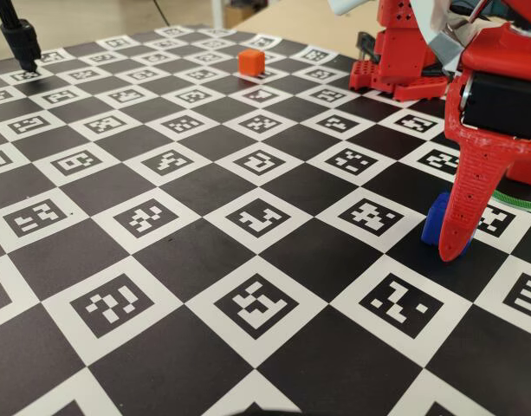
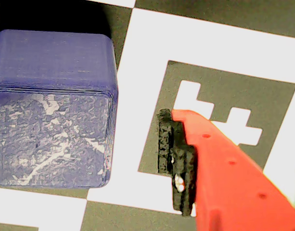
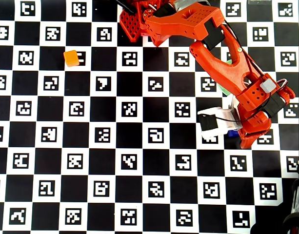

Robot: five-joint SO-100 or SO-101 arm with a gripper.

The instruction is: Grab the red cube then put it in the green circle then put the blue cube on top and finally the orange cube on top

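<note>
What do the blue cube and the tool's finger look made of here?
The blue cube looks like 3D-printed plastic: fine stacked layer lines along its side, a rough, whitish-scuffed matte face and rounded edges. The finger of the tool looks like red printed plastic, matte with small holes, carrying a black, coarse pad, possibly rubber or foam.

Checkered marker board [image 1: 204,186], black stand [image 1: 21,42]

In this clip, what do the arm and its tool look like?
The arm is red-orange 3D-printed plastic with blocky black motor housings and thin cables near its wrist. A white boxy camera module sits beside the tool, whose long, ribbed red finger has a row of small holes and a rough black pad.
</note>
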